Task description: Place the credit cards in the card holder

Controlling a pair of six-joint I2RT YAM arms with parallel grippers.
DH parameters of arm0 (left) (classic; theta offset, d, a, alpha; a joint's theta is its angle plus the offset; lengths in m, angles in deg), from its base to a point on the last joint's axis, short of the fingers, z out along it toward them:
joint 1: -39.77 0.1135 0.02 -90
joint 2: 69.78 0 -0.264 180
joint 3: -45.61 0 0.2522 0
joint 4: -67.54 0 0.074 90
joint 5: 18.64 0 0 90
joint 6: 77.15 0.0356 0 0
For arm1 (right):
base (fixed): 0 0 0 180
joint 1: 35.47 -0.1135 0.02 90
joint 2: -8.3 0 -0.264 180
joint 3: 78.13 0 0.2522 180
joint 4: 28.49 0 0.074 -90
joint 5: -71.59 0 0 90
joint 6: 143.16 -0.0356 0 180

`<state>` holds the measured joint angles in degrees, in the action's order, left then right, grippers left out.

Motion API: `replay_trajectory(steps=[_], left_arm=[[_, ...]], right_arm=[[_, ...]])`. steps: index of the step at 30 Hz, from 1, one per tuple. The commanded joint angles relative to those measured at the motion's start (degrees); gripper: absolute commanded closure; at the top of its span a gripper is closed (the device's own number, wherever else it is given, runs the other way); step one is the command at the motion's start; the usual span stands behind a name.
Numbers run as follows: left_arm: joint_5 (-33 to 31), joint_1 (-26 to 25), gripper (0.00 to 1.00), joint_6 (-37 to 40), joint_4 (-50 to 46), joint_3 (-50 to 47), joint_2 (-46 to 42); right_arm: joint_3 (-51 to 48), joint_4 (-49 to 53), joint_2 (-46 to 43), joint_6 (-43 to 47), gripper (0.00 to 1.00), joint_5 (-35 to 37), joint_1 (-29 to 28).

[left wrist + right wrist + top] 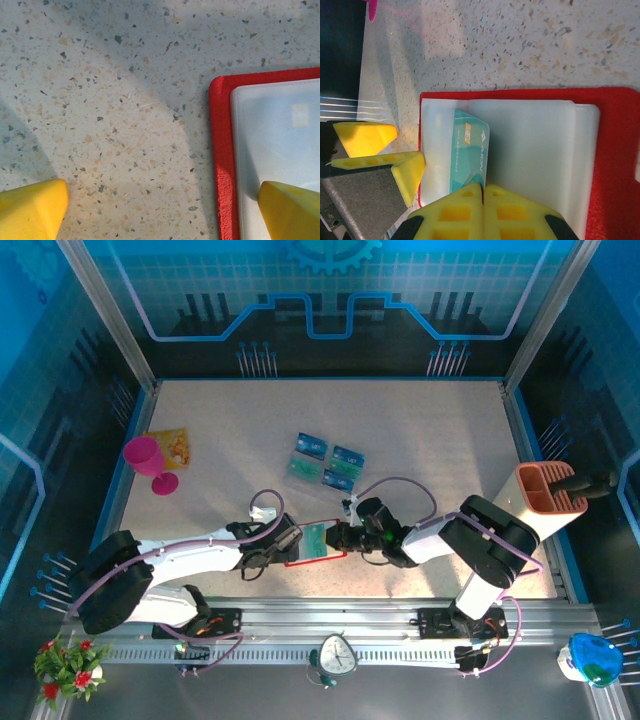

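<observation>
The red card holder (615, 150) lies open at the near centre of the table (430, 420). A teal credit card (470, 150) rests at its clear pocket (535, 150), whether on it or in it I cannot tell, pinched by the right gripper (483, 187). The left gripper (162, 205) gapes wide astride the holder's edge. More credit cards (326, 462) lie loose beyond.

Top cam: fixed, high behind the near edge, looks down over the whole table (420, 420). Left wrist cam: very near, facing straight down, card holder (222, 150) edge at frame right. Right wrist cam: also near, looking down onto the same holder from the opposite side. All three overlap at that holder.
</observation>
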<state>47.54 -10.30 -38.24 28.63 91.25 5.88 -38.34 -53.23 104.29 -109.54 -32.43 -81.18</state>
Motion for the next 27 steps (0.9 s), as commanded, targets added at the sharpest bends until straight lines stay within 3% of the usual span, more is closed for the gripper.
replay_trajectory(steps=[1,17,22,27], left_arm=[[-1.3,-0.2,0.02,-0.1,-2.4,-1.9,-0.5],[-1.3,0.0,0.01,0.0,-2.2,-1.2,-1.4],[-1.7,0.6,0.01,-0.9,-3.8,-1.1,-5.5],[-2.1,2.1,0.01,-1.4,-6.2,-2.0,-10.6]], right_arm=[[2.0,5.5,1.1,1.0,1.0,-1.1,-0.8],[9.2,12.2,6.6,3.4,1.0,-5.3,-3.4],[10.5,19.3,1.4,7.3,0.7,-4.2,-2.7],[13.9,30.4,-3.8,13.2,0.65,-2.0,-2.2]])
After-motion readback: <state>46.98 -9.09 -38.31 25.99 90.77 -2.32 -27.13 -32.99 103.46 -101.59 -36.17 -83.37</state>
